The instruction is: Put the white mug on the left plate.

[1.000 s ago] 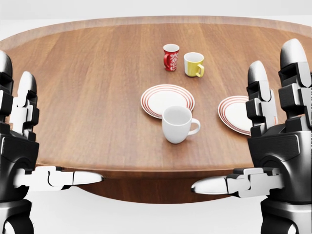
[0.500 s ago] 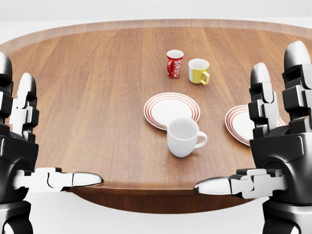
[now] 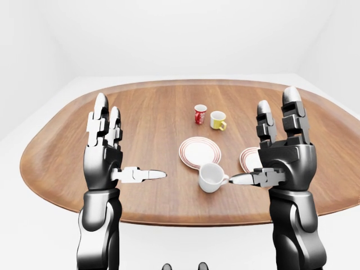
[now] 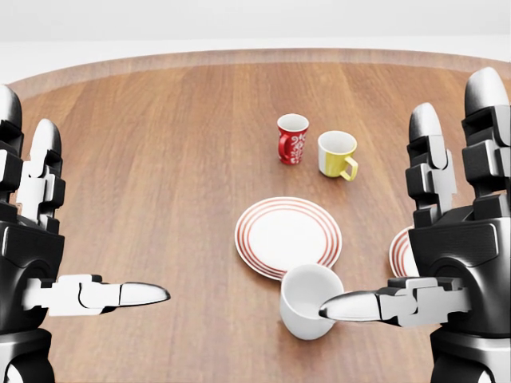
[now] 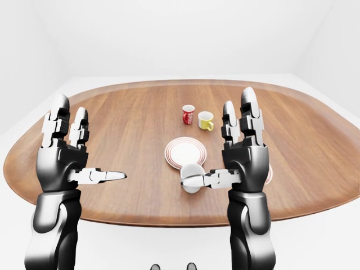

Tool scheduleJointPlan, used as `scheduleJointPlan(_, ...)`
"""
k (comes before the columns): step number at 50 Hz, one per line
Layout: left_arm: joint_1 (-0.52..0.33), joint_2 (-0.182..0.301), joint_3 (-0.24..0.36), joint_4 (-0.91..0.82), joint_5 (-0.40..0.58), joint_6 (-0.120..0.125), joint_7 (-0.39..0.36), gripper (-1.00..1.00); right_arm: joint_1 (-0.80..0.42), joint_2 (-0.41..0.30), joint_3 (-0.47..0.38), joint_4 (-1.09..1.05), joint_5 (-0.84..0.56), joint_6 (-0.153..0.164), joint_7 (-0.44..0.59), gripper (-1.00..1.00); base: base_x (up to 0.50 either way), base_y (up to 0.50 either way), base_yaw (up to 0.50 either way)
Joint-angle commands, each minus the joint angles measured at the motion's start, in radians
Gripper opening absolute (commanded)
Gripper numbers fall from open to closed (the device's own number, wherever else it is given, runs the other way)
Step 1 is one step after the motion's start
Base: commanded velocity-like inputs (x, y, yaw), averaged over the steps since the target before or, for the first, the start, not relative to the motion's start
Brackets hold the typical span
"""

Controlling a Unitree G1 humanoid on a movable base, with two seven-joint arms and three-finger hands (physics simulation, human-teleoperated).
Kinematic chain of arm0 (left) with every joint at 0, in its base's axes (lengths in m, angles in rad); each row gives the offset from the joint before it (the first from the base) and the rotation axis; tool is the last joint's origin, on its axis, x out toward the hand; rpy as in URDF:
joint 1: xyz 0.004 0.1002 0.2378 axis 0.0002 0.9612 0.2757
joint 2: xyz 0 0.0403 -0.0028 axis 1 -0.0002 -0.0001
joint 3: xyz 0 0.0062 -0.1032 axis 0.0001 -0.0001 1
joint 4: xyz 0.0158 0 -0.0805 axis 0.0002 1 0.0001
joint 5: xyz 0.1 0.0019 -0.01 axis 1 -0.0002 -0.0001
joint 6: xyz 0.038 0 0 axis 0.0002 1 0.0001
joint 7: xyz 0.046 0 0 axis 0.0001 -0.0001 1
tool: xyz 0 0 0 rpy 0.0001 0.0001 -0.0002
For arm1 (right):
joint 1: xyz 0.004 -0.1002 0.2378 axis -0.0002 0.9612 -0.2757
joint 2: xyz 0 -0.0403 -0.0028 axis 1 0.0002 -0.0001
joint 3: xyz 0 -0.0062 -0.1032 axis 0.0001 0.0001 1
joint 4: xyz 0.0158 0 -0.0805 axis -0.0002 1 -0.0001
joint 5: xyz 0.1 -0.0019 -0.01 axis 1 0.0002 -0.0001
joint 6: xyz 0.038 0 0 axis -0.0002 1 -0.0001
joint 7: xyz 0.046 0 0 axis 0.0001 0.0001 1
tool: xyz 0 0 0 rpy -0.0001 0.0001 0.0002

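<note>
The white mug (image 4: 305,302) stands upright on the wooden table (image 4: 144,159), just below the lower right rim of the left red-ringed plate (image 4: 287,237). My right hand (image 4: 383,207) is open, fingers up, thumb pointing left. The thumb tip lies over the mug's right side in the head view and hides its handle. In the left-eye view the thumb tip stands just right of the mug (image 3: 211,177). My left hand (image 4: 96,207) is open and empty at the view's left, well away from the mug.
A second red-ringed plate (image 4: 402,255) lies at the right, mostly hidden behind my right hand. A red patterned mug (image 4: 292,138) and a yellow mug (image 4: 337,154) stand side by side above the left plate.
The camera has moved toward the table: mugs and plates slid down the head view and grew, and the table's near edge left the picture. My hands hold the same pose.
</note>
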Motion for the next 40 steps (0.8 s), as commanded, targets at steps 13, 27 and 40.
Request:
scheduleJointPlan(13,-0.001,0.0,0.002,0.0,-0.003,0.0,-0.003,1.0,0.002,0.001,0.008,0.005,-0.009,0.0,0.006,1.0,0.5,0.0,0.0)
scheduleJointPlan(27,-0.004,0.003,0.012,-0.01,-0.013,0.0,-0.003,1.0,-0.005,0.002,0.024,0.017,-0.022,0.0,0.01,1.0,0.5,0.0,0.0)
scheduleJointPlan(40,-0.006,0.007,0.021,-0.011,-0.018,0.0,-0.003,1.0,0.008,-0.003,0.098,0.046,-0.12,0.0,0.009,1.0,0.3,-0.01,0.0)
